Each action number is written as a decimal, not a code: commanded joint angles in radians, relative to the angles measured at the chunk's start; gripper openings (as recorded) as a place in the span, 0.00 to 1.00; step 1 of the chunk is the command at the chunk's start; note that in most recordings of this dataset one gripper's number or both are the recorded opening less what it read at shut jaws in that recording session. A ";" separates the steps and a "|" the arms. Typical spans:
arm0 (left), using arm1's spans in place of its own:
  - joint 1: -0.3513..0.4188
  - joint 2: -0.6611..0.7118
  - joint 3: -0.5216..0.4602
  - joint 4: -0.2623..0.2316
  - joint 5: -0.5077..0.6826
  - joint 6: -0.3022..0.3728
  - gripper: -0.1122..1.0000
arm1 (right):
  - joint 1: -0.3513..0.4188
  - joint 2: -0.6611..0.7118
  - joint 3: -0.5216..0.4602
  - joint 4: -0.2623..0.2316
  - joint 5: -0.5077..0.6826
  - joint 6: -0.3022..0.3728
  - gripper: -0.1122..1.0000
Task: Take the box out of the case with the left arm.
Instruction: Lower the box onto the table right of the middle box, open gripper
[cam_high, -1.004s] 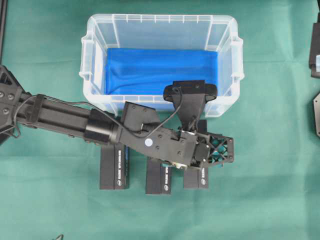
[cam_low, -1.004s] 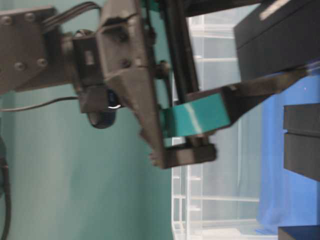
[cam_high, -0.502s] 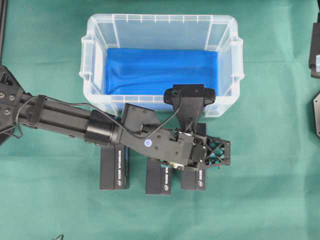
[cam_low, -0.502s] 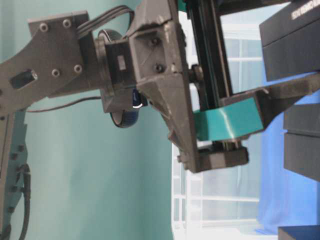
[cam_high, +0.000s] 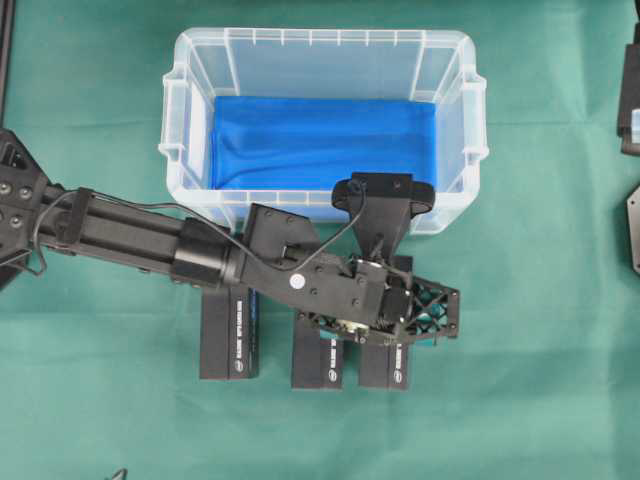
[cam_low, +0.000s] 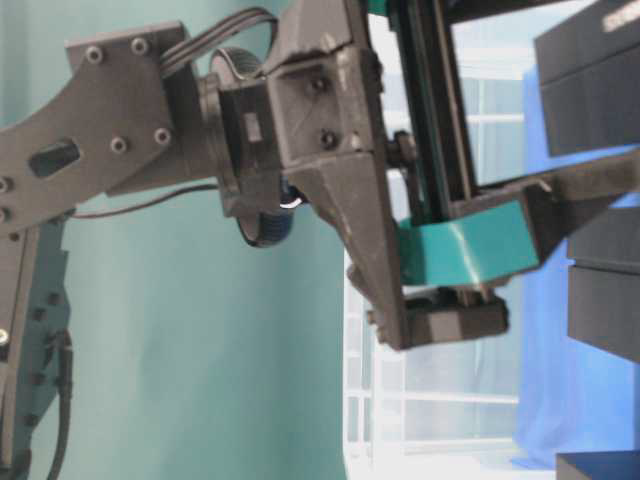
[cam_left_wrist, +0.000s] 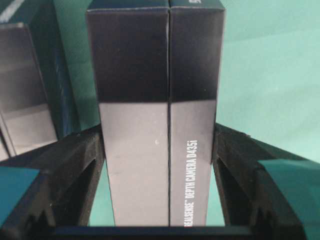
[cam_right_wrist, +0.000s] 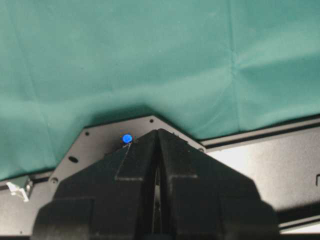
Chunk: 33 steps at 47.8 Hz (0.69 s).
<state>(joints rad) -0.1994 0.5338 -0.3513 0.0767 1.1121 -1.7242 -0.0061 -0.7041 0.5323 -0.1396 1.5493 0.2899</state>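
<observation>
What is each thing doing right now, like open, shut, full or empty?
Clear plastic case with blue lining: lidless, no boxes inside.
Left gripper: fingers closed on a black rectangular box.
Two other black boxes: lying flat on green cloth.
Right gripper: shut, empty.

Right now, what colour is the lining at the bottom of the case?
Bright blue lining in the clear case; the overhead view shows it best.
</observation>
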 joint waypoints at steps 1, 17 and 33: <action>0.005 -0.067 -0.014 -0.009 -0.005 -0.005 0.64 | 0.000 0.002 -0.008 -0.002 -0.005 -0.003 0.10; 0.009 -0.069 -0.014 -0.009 -0.005 -0.031 0.67 | -0.002 0.002 -0.008 -0.003 -0.003 -0.003 0.10; 0.009 -0.071 -0.009 -0.008 -0.005 -0.025 0.96 | 0.000 0.002 -0.008 -0.002 -0.005 -0.003 0.10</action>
<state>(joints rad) -0.1933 0.5123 -0.3513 0.0690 1.1106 -1.7503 -0.0061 -0.7026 0.5338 -0.1396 1.5478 0.2884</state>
